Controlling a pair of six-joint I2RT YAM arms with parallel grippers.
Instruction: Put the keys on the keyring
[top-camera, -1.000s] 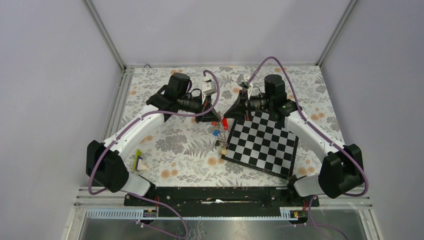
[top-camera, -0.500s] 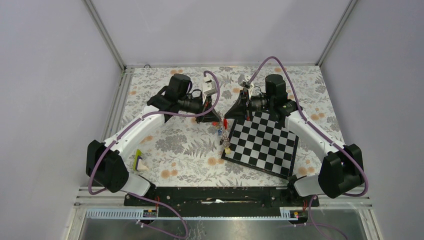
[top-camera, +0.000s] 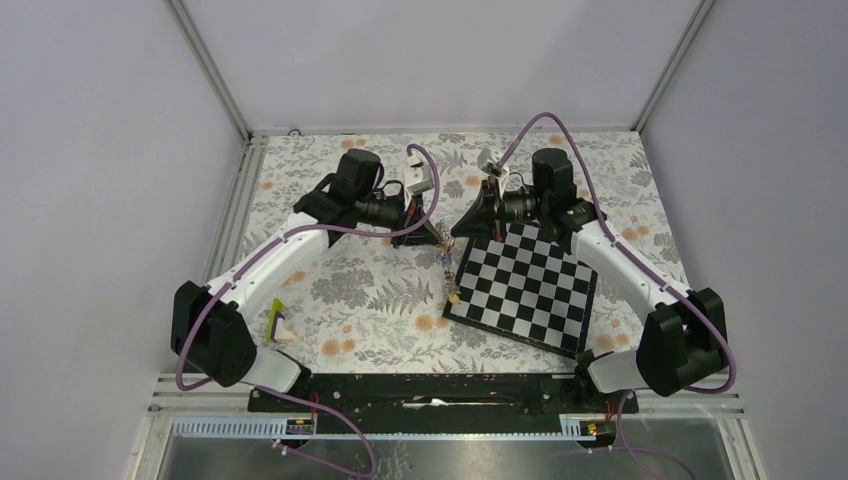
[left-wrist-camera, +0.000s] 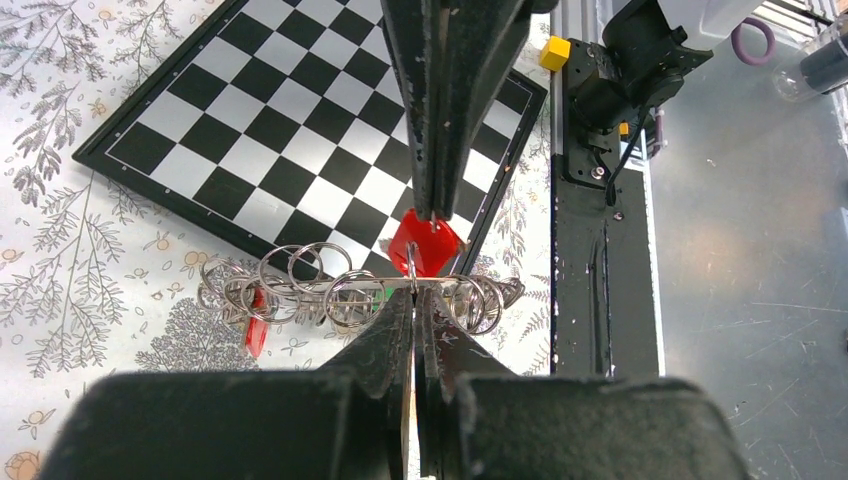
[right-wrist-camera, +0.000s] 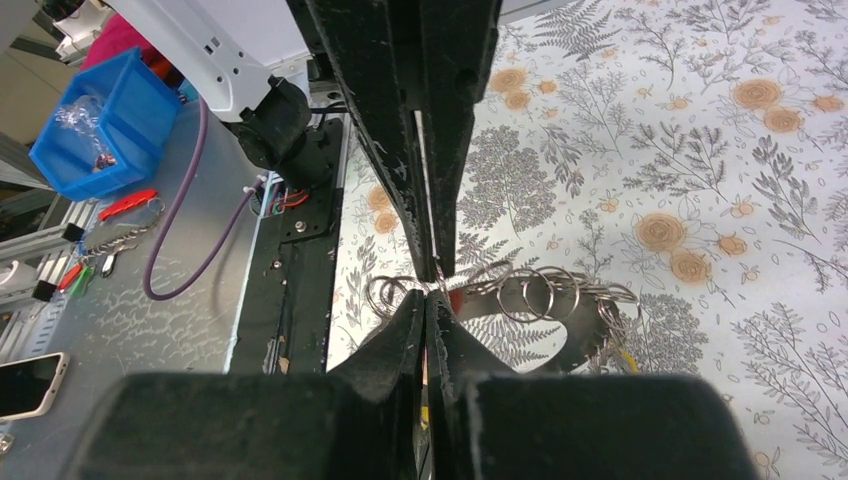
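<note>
Floral-cloth table (top-camera: 340, 300) under both arms. Chessboard (top-camera: 530, 285) lies flat on it, beyond the tips of the left gripper (left-wrist-camera: 414, 300) and under the right gripper (right-wrist-camera: 425, 302).

The two grippers meet tip to tip above the board's corner, raised off the table.

Left gripper: jaws pressed together on the thin wire of the keyring (left-wrist-camera: 345, 285). The ring shows edge-on, as a line running out to either side of its fingertips.

Right gripper: jaws also pinched tight, nipping the upper edge of a red key tag (left-wrist-camera: 425, 248) right at the left gripper's tips.

Small split rings (left-wrist-camera: 312, 268) crowd the wire on both sides. A second red key (left-wrist-camera: 256, 335) dangles off to one side of the left fingers. A green scrap (left-wrist-camera: 379, 296) sits just beside them.
</note>
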